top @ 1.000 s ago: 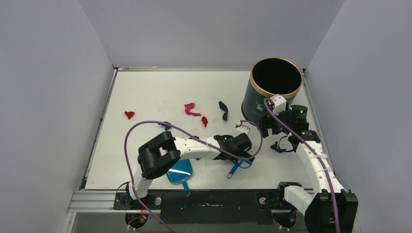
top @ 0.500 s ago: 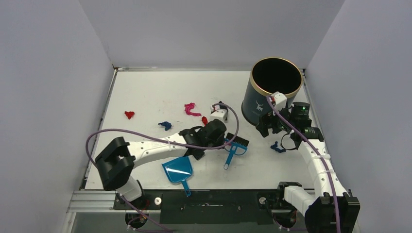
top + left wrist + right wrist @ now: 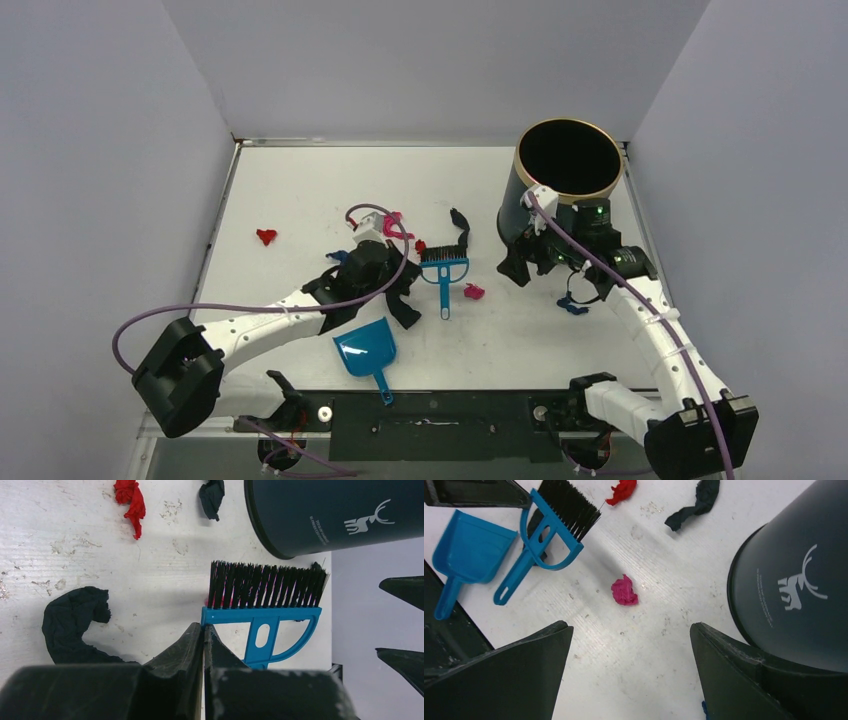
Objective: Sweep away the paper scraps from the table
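The paper scraps lie across the white table [image 3: 290,190]: a red one [image 3: 266,236], a dark blue one [image 3: 338,256], a magenta curl [image 3: 397,222], a small red one [image 3: 421,245], a dark strip [image 3: 460,228], a magenta lump [image 3: 473,292] and a blue bit [image 3: 572,306]. A blue brush [image 3: 443,270] is held up off the table, bristles pointing away. My left gripper [image 3: 410,280] is shut, its tips [image 3: 204,626] at the brush head's left corner [image 3: 207,615], with a black scrap [image 3: 75,625] to their left. My right gripper [image 3: 525,268] hovers open in front of the bin, the magenta lump [image 3: 624,591] ahead of it.
A tall dark bin [image 3: 565,185] with a gold rim stands at the back right, close to my right gripper's right finger [image 3: 744,670]. A blue dustpan [image 3: 368,352] lies near the front edge. Side walls close in the table.
My left gripper swung left and away from the front edge, and the brush moved with it toward the scraps. A magenta lump now shows right of the brush. My right gripper shifted slightly left.
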Tool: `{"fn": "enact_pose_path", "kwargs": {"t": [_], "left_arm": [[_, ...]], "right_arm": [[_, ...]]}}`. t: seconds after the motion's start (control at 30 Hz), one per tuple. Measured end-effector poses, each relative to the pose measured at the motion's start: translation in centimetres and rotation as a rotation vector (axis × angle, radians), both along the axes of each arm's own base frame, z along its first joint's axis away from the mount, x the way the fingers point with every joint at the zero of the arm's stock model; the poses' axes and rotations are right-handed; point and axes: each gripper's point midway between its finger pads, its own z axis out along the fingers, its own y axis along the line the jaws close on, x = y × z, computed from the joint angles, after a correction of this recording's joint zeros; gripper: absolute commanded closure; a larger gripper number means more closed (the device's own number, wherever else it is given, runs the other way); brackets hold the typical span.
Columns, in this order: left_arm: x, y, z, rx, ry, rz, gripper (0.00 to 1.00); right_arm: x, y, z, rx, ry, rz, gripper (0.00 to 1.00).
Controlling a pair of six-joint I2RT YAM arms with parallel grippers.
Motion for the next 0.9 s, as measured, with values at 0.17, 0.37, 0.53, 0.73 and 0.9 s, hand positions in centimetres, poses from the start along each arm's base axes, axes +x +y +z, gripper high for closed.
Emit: {"fn": "enact_pose_path", "kwargs": {"t": [0.17, 0.37, 0.53, 0.73, 0.9], "left_arm": [[0.4, 0.0, 0.5, -0.082, 0.006, 0.015, 1.0], [-0.4, -1.3, 1.6, -0.094, -0.041, -0.088, 1.0], [-1.5, -1.6, 2.2, -0.037, -0.104, -0.189, 1.0], [-2.8, -2.0, 3.3, 0.01, -0.188, -0.291, 1.0], [-3.4, -2.2, 3.2, 0.056, -0.228, -0.342, 1.0]], "right_arm": [[1.3, 1.7, 1.6, 0.048, 0.036, 0.034, 0.08], [2.5, 3.9, 1.3, 0.067, 0.125, 0.085, 0.08], [2.5, 7.1, 0.9, 0.039, 0.183, 0.217, 0.09], [0.5, 8.4, -1.4, 0.018, 0.312, 0.302, 0.0], [-1.1, 9.5, -2.2, 0.004, 0.373, 0.364, 0.09]]}}
